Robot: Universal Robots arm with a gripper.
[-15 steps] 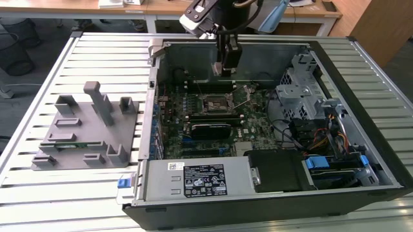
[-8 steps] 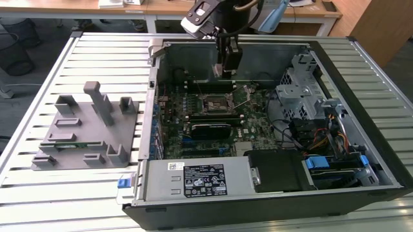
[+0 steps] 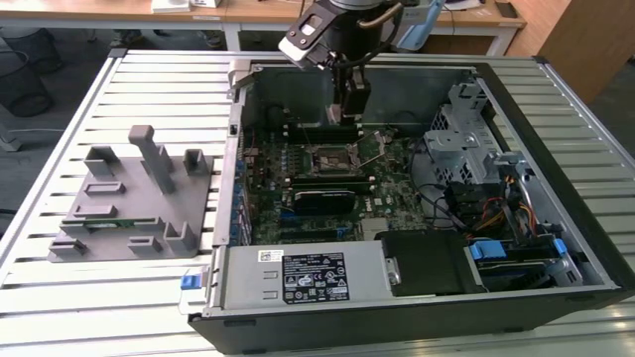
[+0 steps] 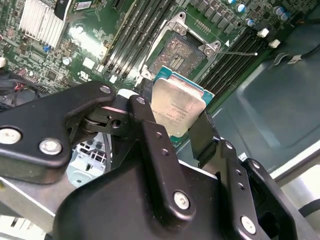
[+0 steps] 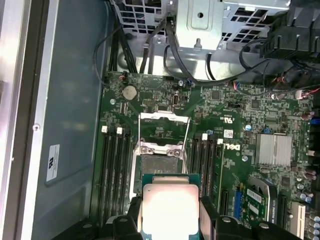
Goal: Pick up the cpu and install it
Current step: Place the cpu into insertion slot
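Observation:
In both wrist views the cpu (image 4: pixel 176 97) (image 5: pixel 169 202), a flat square chip with a pale silver top and green rim, is clamped by its edges between my black fingers (image 4: pixel 150 132) (image 5: pixel 209 220). My gripper (image 4: pixel 175 114) (image 5: pixel 169 222) (image 3: pixel 347 113) is shut on it and hangs inside the open computer case (image 3: pixel 585 253), a little above the motherboard (image 3: pixel 397 186). The socket (image 4: pixel 176 56) (image 5: pixel 160 162) (image 3: pixel 332 158) lies just beyond the chip, with its metal frame (image 5: pixel 162 127) swung open and its contact field bare. The chip is apart from the socket.
Memory slots (image 5: pixel 112 170) flank the socket on both sides. A silver power supply (image 3: pixel 308 279) and a drive cage (image 3: pixel 462 141) with cables fill the case's near and right parts. A grey fixture (image 3: pixel 129 201) stands on the slatted table (image 3: pixel 149 74) at the exterior view's left.

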